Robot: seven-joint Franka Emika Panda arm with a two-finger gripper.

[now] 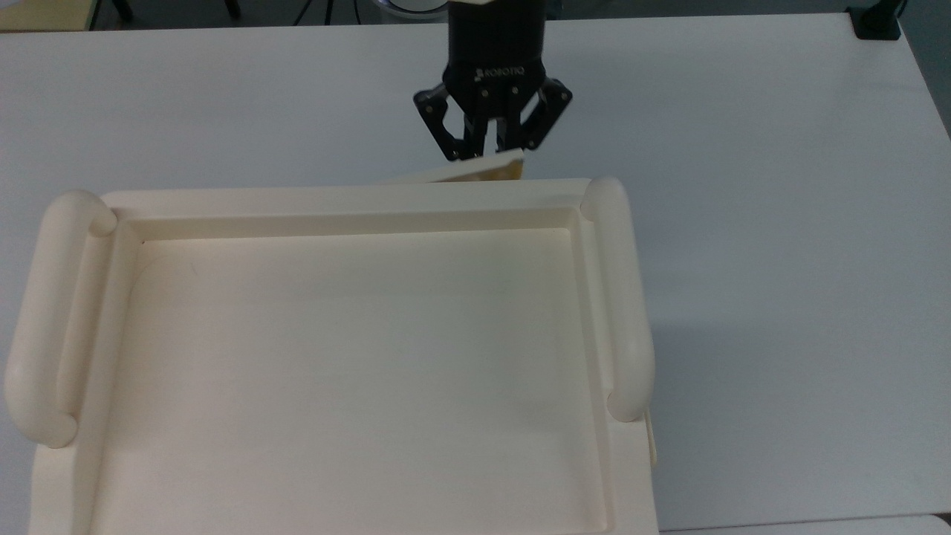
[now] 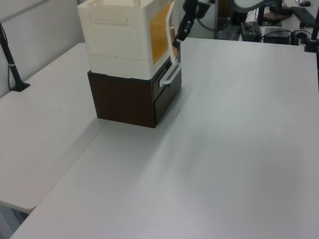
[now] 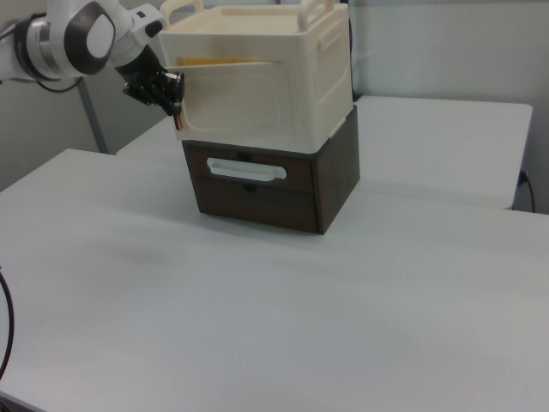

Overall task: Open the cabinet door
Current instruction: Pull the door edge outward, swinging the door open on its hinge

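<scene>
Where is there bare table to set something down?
The white table lies bare in front of the dark drawer unit. It is crowded at the cabinet door, where the gripper pulls its edge.

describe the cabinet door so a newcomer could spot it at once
Find the cream cabinet stacked on the dark brown drawer unit on the white table. The cabinet door is its flat front panel, swung partly open with the gripper at its free edge. Unlike the fixed ribbed side wall, it stands ajar, exposing an orange interior.
</scene>
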